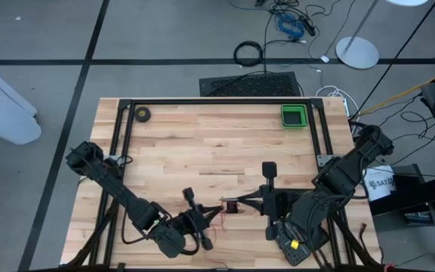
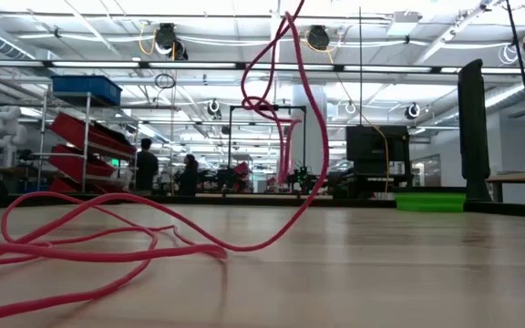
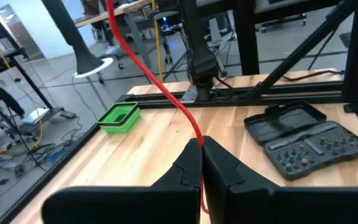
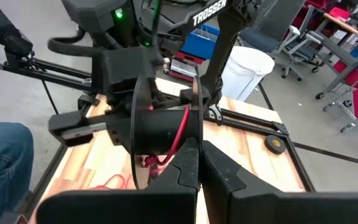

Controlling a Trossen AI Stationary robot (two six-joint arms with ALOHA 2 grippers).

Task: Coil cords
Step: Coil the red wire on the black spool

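Note:
The cords are one thin red cord point(image 2: 144, 239), partly wound on a small black spool point(image 4: 160, 127). Its loose loops lie on the wooden table point(image 1: 202, 143) near the front edge, and one strand rises off the table. My left gripper point(image 3: 199, 149) is shut on that strand, just left of the spool point(image 1: 231, 205). My right gripper point(image 4: 199, 149) comes in from the right and is shut at the spool, which it keeps above the table. My left gripper pinches a single strand of the red cord point(image 3: 194, 134) between its two fingertips. From the fingers the strand climbs in a fairly straight line out of the wrist view; the rest trails slack onto the table point(image 2: 80, 255). My right gripper meets the spool at its side away from the table's front edge, with the fingers roughly level and coming from the table's right. The fingertips themselves hide which part they have. The spool is lifted clear, and its thin rim point(image 4: 135, 124) shows edge-on.
A green tray point(image 1: 294, 115) stands at the far right and a small tape roll point(image 1: 142, 114) at the far left. A dark tool case point(image 3: 303, 140) lies near the right arm. Black frame rails point(image 1: 217, 102) border the table. A person's leg point(image 4: 5, 162) shows beside it.

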